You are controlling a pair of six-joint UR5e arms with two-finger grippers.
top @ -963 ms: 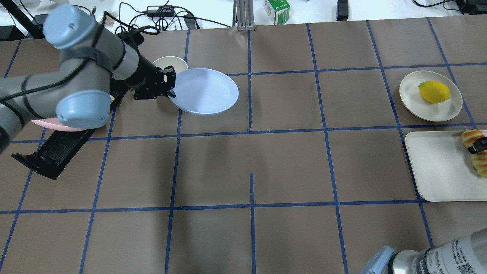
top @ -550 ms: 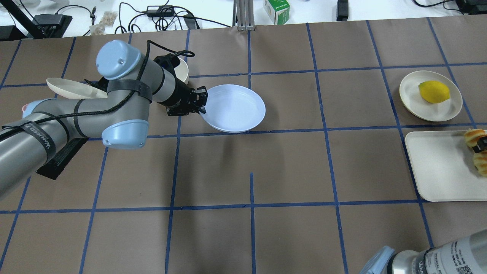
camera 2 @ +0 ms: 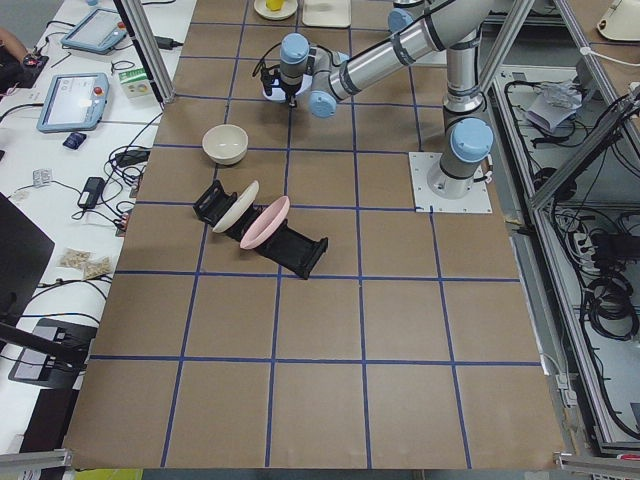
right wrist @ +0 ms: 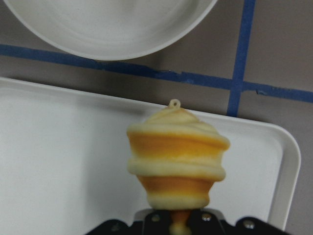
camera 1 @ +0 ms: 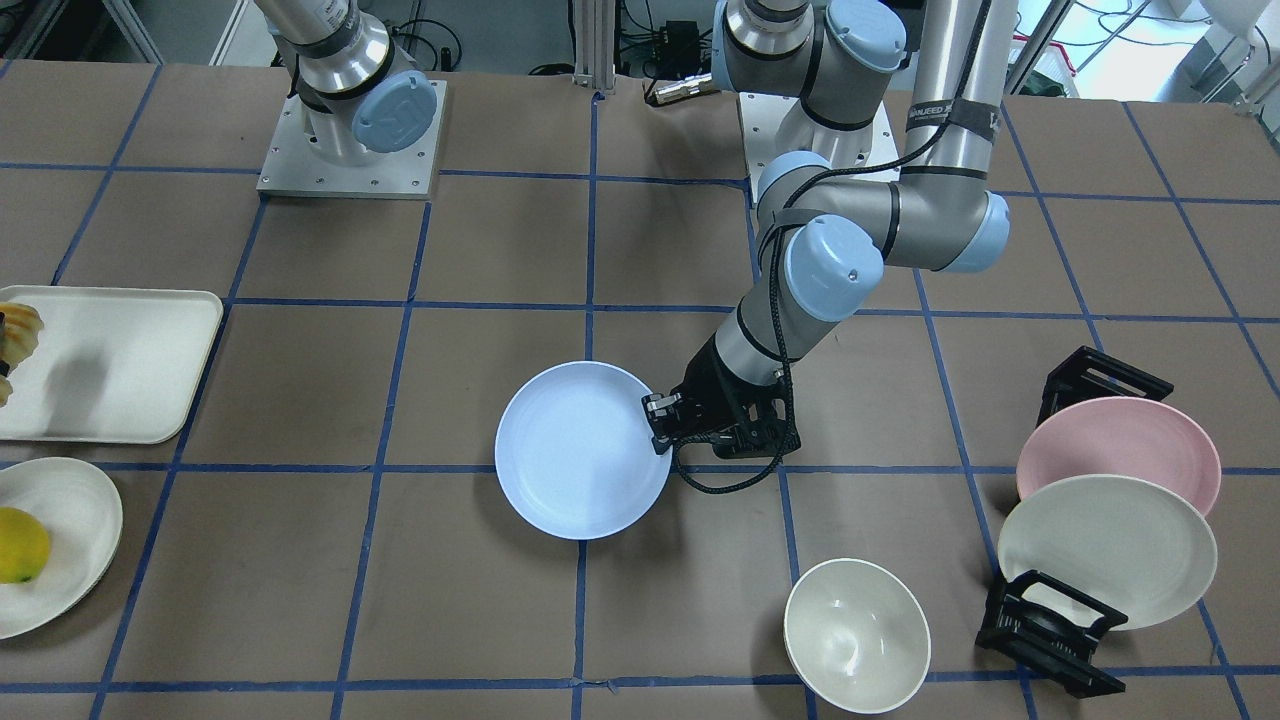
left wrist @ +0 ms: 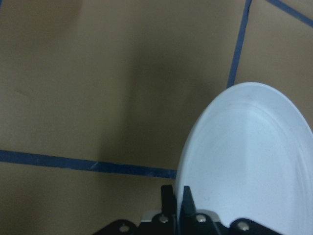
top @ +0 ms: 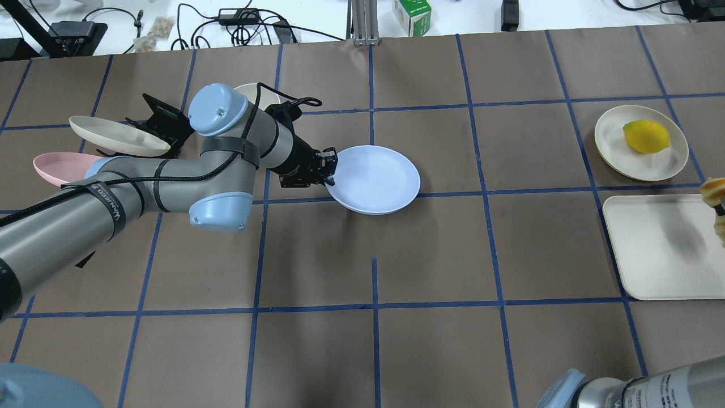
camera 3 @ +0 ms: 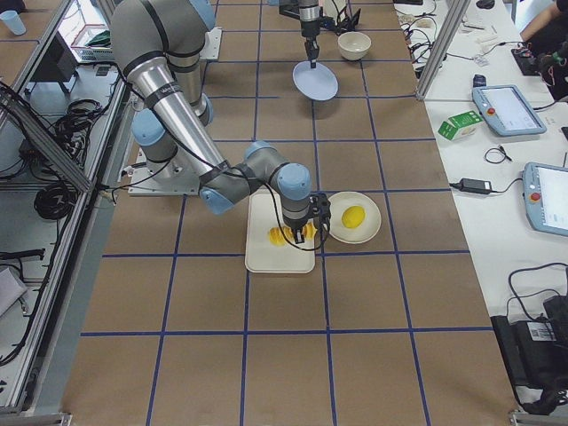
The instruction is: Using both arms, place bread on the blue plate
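Note:
The blue plate (top: pixel 376 180) is near the table's middle, and my left gripper (top: pixel 330 170) is shut on its left rim, holding it low over the paper. It also shows in the front view (camera 1: pixel 575 450) and the left wrist view (left wrist: pixel 249 161). The bread (top: pixel 713 191) is at the far right edge, above the white tray (top: pixel 651 249). My right gripper (top: pixel 720 211) is shut on the bread's middle and holds it off the tray. The right wrist view shows the loaf (right wrist: pixel 176 156) lengthwise, reaching out from the jaws.
A cream plate (top: pixel 614 148) with a yellow lemon (top: pixel 645 136) lies beyond the tray. A cream bowl (camera 1: pixel 855 635) stands by the left arm. A black rack (camera 1: pixel 1050 635) holds a pink plate (camera 1: pixel 1120 450) and a cream plate (camera 1: pixel 1105 550).
My left arm has carried the blue plate right and nearer, toward the table's middle. The bread has moved up and toward the view's right edge in my right gripper.

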